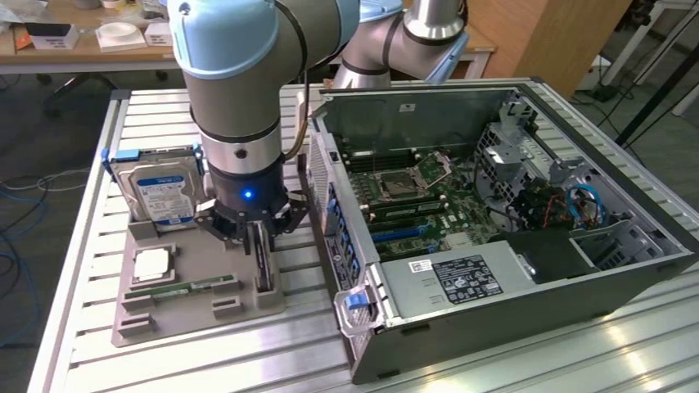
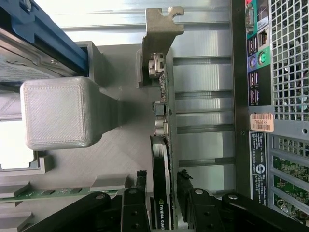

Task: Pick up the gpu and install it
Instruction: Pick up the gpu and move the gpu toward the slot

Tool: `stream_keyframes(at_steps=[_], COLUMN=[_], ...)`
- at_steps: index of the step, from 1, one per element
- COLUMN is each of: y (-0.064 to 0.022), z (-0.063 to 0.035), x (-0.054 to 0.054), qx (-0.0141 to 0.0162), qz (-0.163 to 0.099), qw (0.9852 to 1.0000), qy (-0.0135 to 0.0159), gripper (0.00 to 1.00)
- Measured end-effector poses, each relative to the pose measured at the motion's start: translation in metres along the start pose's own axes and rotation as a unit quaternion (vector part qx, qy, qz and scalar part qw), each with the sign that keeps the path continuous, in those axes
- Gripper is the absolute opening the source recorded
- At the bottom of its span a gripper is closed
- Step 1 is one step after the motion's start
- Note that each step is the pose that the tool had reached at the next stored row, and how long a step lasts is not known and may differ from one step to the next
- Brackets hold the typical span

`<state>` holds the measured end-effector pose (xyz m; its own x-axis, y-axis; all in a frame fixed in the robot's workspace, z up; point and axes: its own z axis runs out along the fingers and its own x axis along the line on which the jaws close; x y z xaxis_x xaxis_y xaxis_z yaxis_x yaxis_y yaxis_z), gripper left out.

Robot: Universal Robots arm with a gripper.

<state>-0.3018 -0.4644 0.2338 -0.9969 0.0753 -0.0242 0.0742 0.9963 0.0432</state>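
Gripper (image 1: 260, 239) sits low over the grey holder tray (image 1: 196, 315) on the bench (image 1: 218, 364), with the gpu (image 1: 263, 266) between its two parted fingers. The card stands on its long edge in a slot of the tray, directly under the gripper. In the wrist view the dark fingers (image 2: 141, 193) stand just clear of both flat faces of the gpu (image 2: 163, 159), near one end. The rest of the card runs out ahead of the gripper (image 2: 162, 178) to its silvery end bracket (image 2: 161, 29). Just beside the gripper, toward the exterior view's right, stands the open computer case (image 1: 513, 286). On the gripper's other side the tray holds a hard drive (image 1: 164, 196) upright, with a memory stick (image 1: 180, 289) lying nearer the tray's front.
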Motion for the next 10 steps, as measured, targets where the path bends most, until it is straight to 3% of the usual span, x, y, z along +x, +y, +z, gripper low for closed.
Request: stream_keyframes(at_steps=[3, 4, 10], y=[0.0000, 0.0000, 0.0000], z=[0.0000, 0.0000, 0.0000], x=[0.0000, 0.0000, 0.0000], qx=[-0.0002, -0.0002, -0.0005], qz=[0.000, 0.000, 0.000], qw=[1.0000, 1.0000, 1.0000], qy=[0.0000, 0.0000, 0.0000], gripper=[0.37, 0.30, 0.30])
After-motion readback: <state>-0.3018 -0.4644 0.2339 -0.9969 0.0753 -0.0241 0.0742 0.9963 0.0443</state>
